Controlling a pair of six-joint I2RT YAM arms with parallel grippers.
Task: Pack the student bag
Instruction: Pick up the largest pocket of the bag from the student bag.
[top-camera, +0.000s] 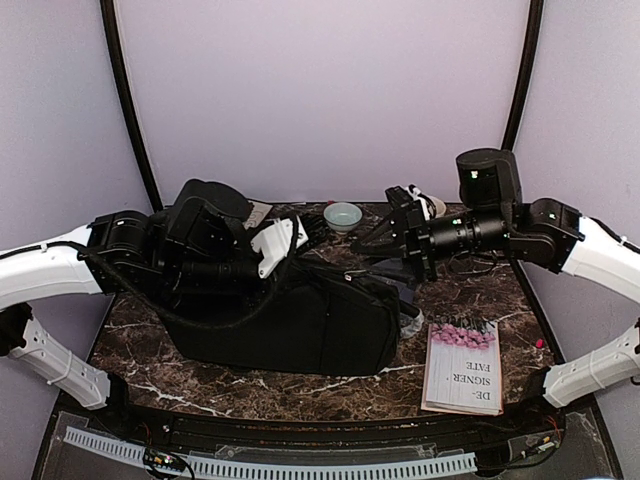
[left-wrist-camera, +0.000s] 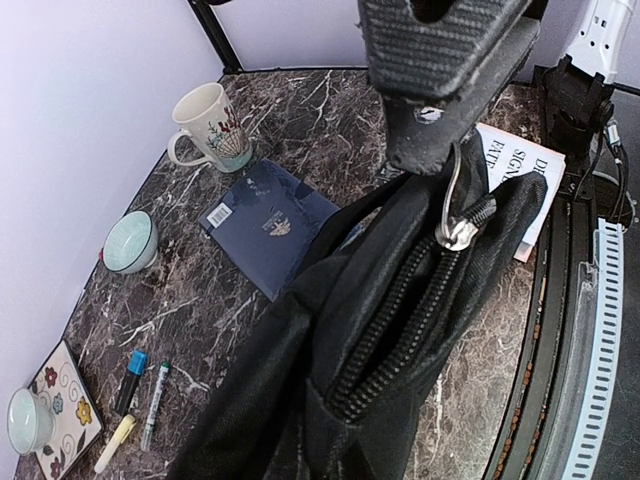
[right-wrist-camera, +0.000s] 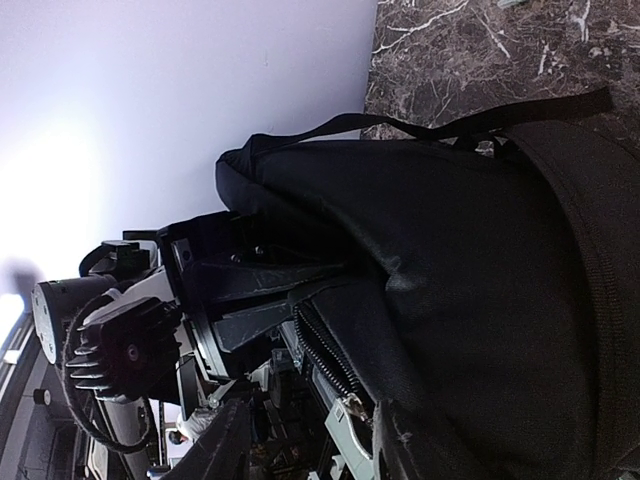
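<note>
The student bag (top-camera: 300, 320), a large black backpack, stands in the middle of the marble table (top-camera: 300, 390). My left gripper (top-camera: 278, 246) is shut on the fabric at the bag's top left, and the left wrist view shows its fingers (left-wrist-camera: 440, 70) clamped below the silver zipper pull (left-wrist-camera: 455, 235). The zipper (left-wrist-camera: 400, 320) below it is partly open. My right gripper (top-camera: 388, 236) is at the bag's upper right edge. The right wrist view shows it (right-wrist-camera: 305, 450) with jaws apart, the zipper slider (right-wrist-camera: 352, 412) and the bag's edge between them.
A white book (top-camera: 462, 365) lies right of the bag. Behind the bag are a dark blue notebook (left-wrist-camera: 270, 225), a mug (left-wrist-camera: 210, 125), a pale blue bowl (left-wrist-camera: 130, 243), markers (left-wrist-camera: 135, 385), a flowered tile (left-wrist-camera: 60, 400) and a small cup (left-wrist-camera: 25, 420).
</note>
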